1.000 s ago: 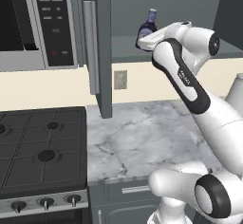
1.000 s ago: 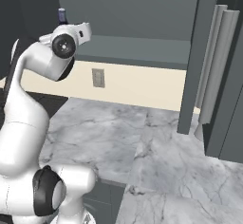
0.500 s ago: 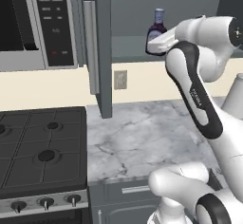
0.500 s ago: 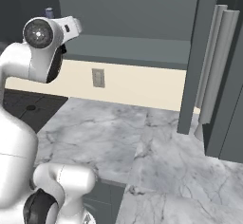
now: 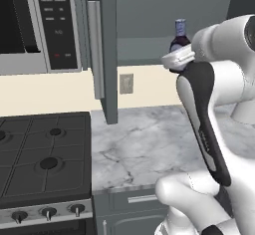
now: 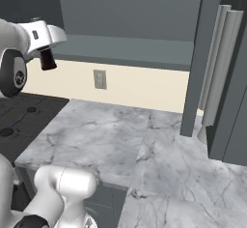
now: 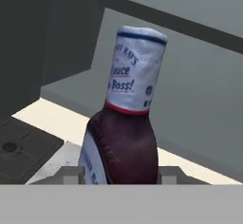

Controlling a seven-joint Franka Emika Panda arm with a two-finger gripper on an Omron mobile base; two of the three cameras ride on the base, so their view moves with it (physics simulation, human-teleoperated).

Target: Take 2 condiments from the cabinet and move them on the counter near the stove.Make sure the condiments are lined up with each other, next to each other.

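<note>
A dark brown bottle (image 7: 126, 133) with a white label around its narrow neck stands upright between my fingertips (image 7: 71, 173). My gripper (image 7: 121, 173) is shut on its lower body. In the left base view the bottle (image 5: 179, 36) hangs in front of the open cabinet's grey shelf (image 5: 144, 45), high above the marble counter (image 5: 144, 144), with the gripper (image 5: 177, 59) around it. The black stove (image 5: 45, 154) lies to the left of the counter. From the right base view the gripper (image 6: 47, 58) sits at the far left, level with the cabinet shelf (image 6: 125, 48).
The cabinet door (image 5: 102, 45) stands open, edge-on, between the microwave (image 5: 45, 20) and the bottle. A wall outlet (image 5: 126, 83) sits under the shelf. Another open dark door (image 6: 222, 77) rises at the right end of the counter (image 6: 106, 135).
The arm has swung, and the held bottle has drifted right and slightly down in the left base view, coming away from the cabinet shelf. The grip is unchanged.
</note>
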